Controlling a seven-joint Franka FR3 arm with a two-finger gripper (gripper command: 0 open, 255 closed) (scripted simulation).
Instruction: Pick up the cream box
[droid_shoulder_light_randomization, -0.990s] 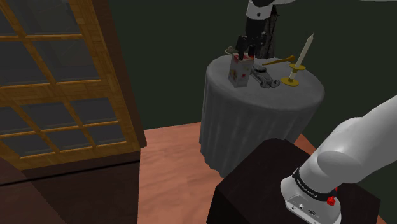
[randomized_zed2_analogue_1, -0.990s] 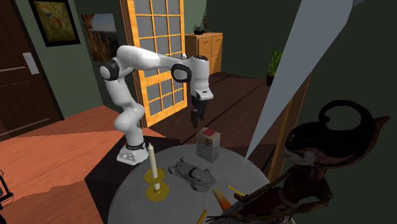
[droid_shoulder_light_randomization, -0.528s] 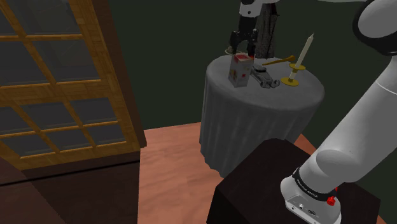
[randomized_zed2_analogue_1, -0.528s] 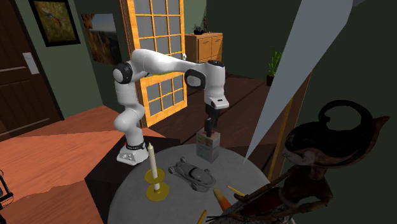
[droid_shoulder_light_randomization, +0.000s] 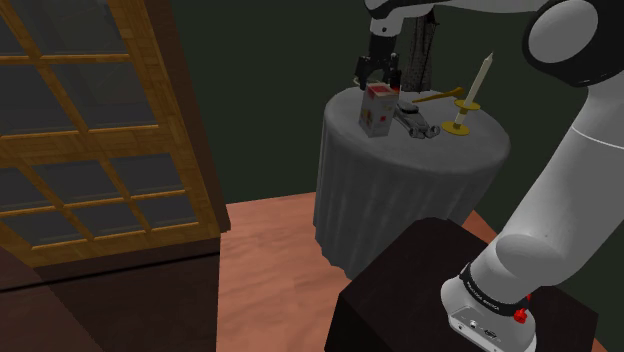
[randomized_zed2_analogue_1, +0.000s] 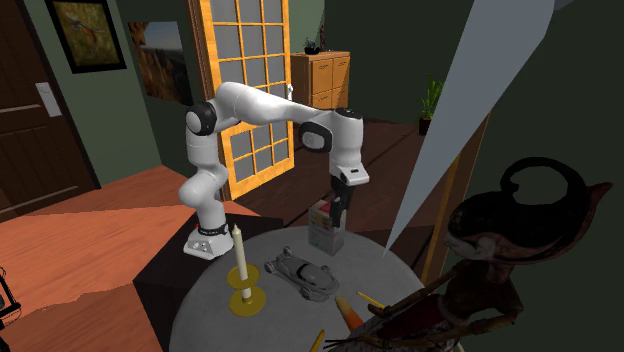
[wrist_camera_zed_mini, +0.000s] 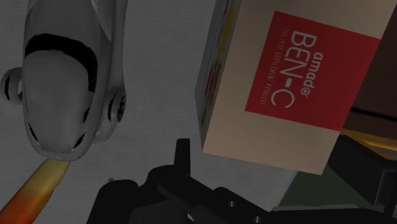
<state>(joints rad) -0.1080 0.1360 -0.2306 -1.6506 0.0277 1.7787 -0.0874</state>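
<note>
The white Franka arm with dark joints (droid_shoulder_light_randomization: 570, 150) is arching from its dark box-shaped stand (droid_shoulder_light_randomization: 400, 290) over to a round table draped in a grey cloth (droid_shoulder_light_randomization: 400, 200). In the shoulder view a tall wooden door with glass panes (droid_shoulder_light_randomization: 100, 130) is taking up the left side. In the second exterior view a dark curling statue (randomized_zed2_analogue_1: 510, 250) is looming at the right.

The cream rectangular box with a red label (droid_shoulder_light_randomization: 376, 110) is standing upright on the tabletop, near the edge on the side of the glazed door. The all-black two-finger gripper (droid_shoulder_light_randomization: 377, 74) is hanging directly above it, pointing down. Its fingers are standing apart, and in the wrist view they are lying one to each side of the box's top end. I cannot tell whether either one is touching the card.

A grey toy car (randomized_zed2_analogue_1: 300, 272) is lying on the cloth just beside the box, toward the middle of the table. A white candle in a gold dish holder (randomized_zed2_analogue_1: 239, 260) is standing upright beyond the car, well apart from the box. In the wrist view an orange tapering stick (wrist_camera_zed_mini: 38, 188) is lying just off the car's nose.
</note>
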